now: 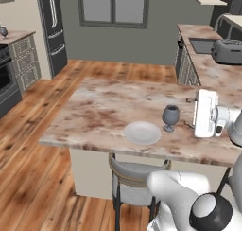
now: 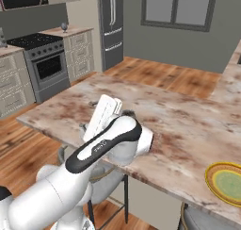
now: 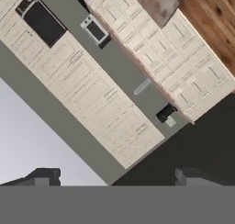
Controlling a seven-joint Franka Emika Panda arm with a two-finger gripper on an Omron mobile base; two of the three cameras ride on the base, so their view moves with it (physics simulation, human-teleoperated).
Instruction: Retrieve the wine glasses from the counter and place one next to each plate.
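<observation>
While the small blue-grey goblet (image 1: 170,117) stands on the beige marble counter (image 1: 99,112), at two o'clock of the plain white plate (image 1: 142,132), the jaws are spread wide and empty; a careless swing could topple it.

Wine glasses: two. One (image 1: 170,117) on the island counter (image 1: 99,111), toward its near edge; one (image 2: 64,26) on the far counter (image 2: 70,31) beside the stove (image 2: 41,59).

Plates: two. White-grey plate (image 1: 142,132) at the island's near edge; yellow-rimmed green plate (image 2: 227,182) at its near right edge.

Toasters: one (image 1: 227,51).

Stools: two, one (image 1: 134,180) under the near edge, another (image 2: 207,220) near the green plate.
</observation>
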